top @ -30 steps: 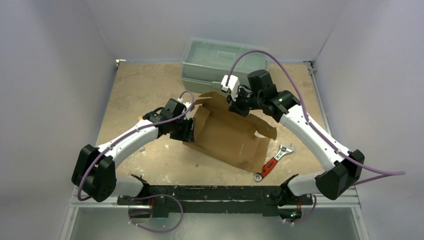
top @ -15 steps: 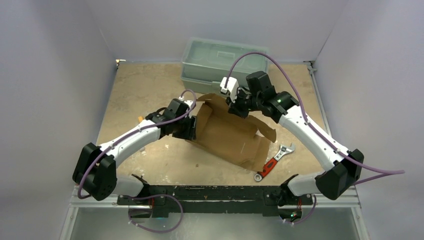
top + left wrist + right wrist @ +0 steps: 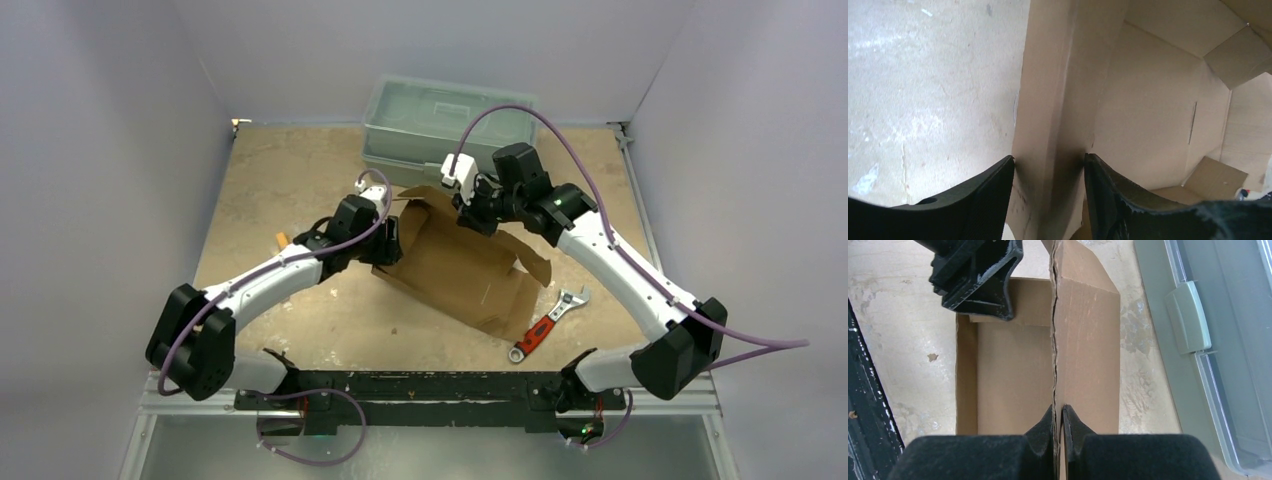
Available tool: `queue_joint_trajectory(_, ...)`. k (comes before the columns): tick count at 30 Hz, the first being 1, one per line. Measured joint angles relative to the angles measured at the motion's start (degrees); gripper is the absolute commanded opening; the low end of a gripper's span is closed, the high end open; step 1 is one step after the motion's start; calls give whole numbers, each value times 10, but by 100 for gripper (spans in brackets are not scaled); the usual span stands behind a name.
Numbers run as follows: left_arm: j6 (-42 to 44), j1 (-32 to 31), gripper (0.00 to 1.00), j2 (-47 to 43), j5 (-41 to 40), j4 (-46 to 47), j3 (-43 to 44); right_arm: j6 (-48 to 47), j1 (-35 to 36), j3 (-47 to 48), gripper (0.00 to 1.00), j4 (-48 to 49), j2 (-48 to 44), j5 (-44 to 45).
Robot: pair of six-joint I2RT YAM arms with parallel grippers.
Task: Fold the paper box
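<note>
From above, my left gripper is closing on the left wall of the paper box, and my right gripper clasps its raised flap. Left wrist: that folded wall fills the gap between my jaws. Right wrist: jaws pinch the flap's thin edge, box floor to their left.

The counter is a tan, mottled, scuffed board with pale patches. At the middle of its far edge sits a grey-green plastic toolbox, lid shut. A brown paper box rests near the counter's centre, partly folded, with some flaps standing up. Just beside its near right corner lies a wrench with a red handle. A small orange scrap lies towards the left edge.
</note>
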Motion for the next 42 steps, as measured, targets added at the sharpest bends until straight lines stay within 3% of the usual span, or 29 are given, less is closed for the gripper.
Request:
queue_joint_trajectory(4, 3, 0, 17, 35, -10, 33, 0, 2, 0, -3, 8, 1, 0, 4)
queue_joint_trajectory(6, 5, 0, 7, 54, -16, 39, 0, 3, 0, -4, 21, 2, 0, 7)
queue_joint_trajectory(10, 11, -5, 0, 68, -38, 37, 0, 18, 2, -6, 49, 9, 1, 6)
queue_joint_trajectory(14, 10, -17, 0, 68, -69, 25, 0, 26, 2, -5, 55, 19, 4, 18)
queue_joint_trajectory(16, 6, -25, 3, 67, -86, 15, 0, 26, 2, -5, 53, 24, 7, 26)
queue_joint_trajectory(19, 0, -30, 10, 63, -94, 15, -8, 25, 0, -5, 41, 26, 9, 35)
queue_joint_trajectory(21, -7, -30, 20, 56, -94, 17, -21, 22, -1, -7, 32, 34, 9, 40)
queue_joint_trajectory(24, -19, -30, 44, 50, -90, 27, -31, 14, 0, -21, 17, 47, 9, 40)
queue_joint_trajectory(28, -30, -29, 53, 42, -89, 47, -34, 10, 0, -32, 8, 47, 9, 37)
queue_joint_trajectory(38, -41, -1, 52, 58, -63, 113, -33, 6, 0, -36, 1, 49, 9, 18)
queue_joint_trajectory(39, -45, 2, 44, 60, -59, 120, -33, 5, 0, -38, 1, 49, 8, 13)
queue_joint_trajectory(41, -48, 6, 15, 61, -52, 133, -33, 3, 0, -43, 2, 49, 8, 5)
queue_joint_trajectory(42, -48, 7, 8, 61, -51, 139, -33, 2, 0, -45, 4, 49, 8, 3)
